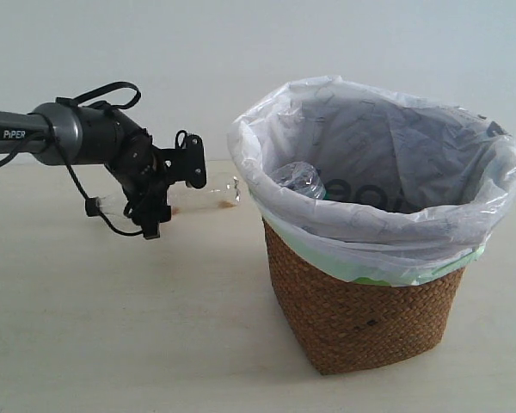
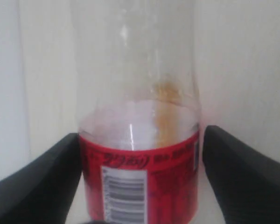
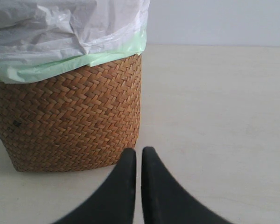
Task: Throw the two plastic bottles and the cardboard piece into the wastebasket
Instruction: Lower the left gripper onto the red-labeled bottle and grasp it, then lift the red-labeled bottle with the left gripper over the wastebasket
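Observation:
The slim clear bottle with a red label (image 2: 144, 182) lies on its side on the table (image 1: 208, 198), left of the wastebasket (image 1: 365, 310). My left gripper (image 2: 140, 140) straddles its labelled part from above (image 1: 153, 212). One black finger (image 2: 46, 177) touches the bottle, while a thin gap shows at the other finger (image 2: 242, 177), so the gripper is open. A second clear bottle (image 1: 299, 179) lies inside the basket's white bag liner (image 1: 370, 224). My right gripper (image 3: 138, 156) is shut and empty, held well above the table, back from the basket. The cardboard piece is out of view.
The pale tabletop (image 1: 112, 327) stretches in front of and left of the basket. A plain white wall (image 1: 241, 43) stands behind. The left arm (image 1: 60, 133) reaches in from the left edge with a looped black cable.

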Motion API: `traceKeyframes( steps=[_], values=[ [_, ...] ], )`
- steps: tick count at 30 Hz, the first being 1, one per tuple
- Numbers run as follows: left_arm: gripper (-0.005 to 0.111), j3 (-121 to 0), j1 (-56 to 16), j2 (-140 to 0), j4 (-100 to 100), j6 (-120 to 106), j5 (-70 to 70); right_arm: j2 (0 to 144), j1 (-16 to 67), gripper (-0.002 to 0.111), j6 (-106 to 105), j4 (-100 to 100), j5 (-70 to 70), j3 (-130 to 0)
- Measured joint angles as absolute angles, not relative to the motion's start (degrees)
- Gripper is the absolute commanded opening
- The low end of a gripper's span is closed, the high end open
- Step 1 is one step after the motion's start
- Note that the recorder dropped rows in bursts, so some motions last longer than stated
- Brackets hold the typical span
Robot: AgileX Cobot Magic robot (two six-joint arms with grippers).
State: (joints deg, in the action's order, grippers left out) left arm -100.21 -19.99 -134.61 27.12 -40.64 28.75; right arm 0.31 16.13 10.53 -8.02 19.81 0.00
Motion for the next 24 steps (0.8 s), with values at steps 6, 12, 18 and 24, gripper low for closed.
traceKeyframes(
  steps=[6, 12, 18, 24],
  values=[
    [0.064, -100.8, -19.3, -136.3, 27.0, -39.5, 27.9, 0.3, 16.1, 0.000, 10.5, -8.0, 19.8, 0.0],
    [0.048, -101.2, -19.2, -136.6, 27.1, -38.9, 28.7, 0.3, 16.1, 0.000, 10.5, -8.0, 19.8, 0.0],
    [0.004, -101.3, -19.2, -136.7, 27.4, -36.8, 30.2, 0.3, 16.1, 0.000, 10.5, -8.0, 19.8, 0.0],
    [0.004, -101.2, -18.3, -135.0, 25.8, -27.8, 33.9, 0.3, 16.1, 0.000, 10.5, -8.0, 19.8, 0.0]
  ],
)
